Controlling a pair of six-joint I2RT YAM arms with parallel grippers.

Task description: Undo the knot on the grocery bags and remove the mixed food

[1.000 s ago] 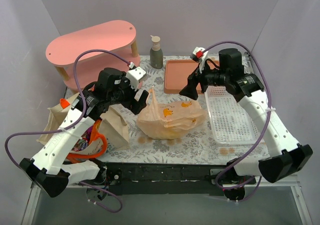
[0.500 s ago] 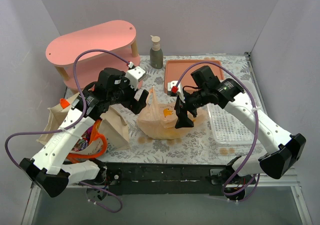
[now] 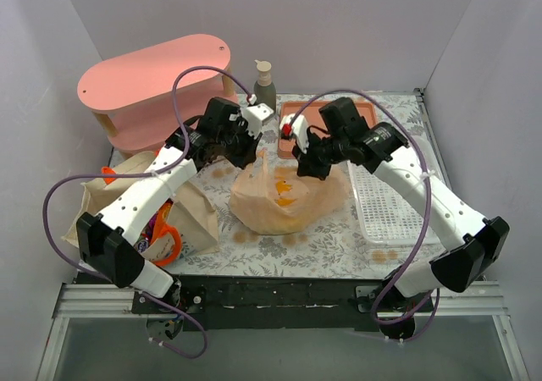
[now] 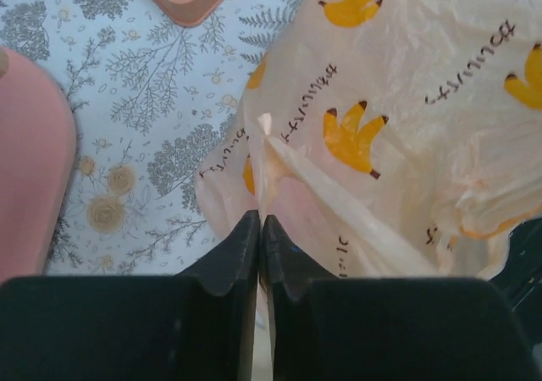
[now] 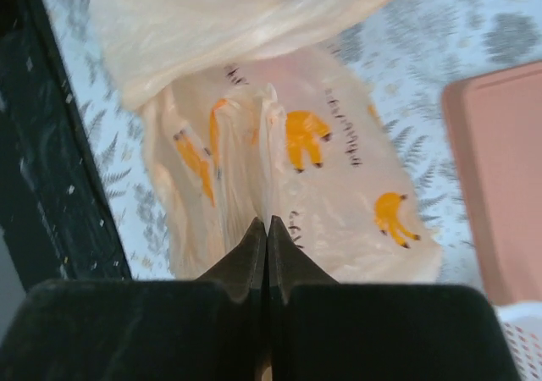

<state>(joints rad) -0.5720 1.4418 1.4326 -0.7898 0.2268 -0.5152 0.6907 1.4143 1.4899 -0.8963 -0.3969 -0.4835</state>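
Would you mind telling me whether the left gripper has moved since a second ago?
Yes: the left gripper shifted back and rightward, nearer the grey pump bottle, now pinching the tan plastic bag.

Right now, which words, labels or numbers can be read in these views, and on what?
On the plastic bag: a brown cursive word repeated beside the banana drawings, turned and creased; not legible.
On the canvas tote: print too small to read.
On the pump bottle: no readable label.
No numbers or signs show elsewhere.
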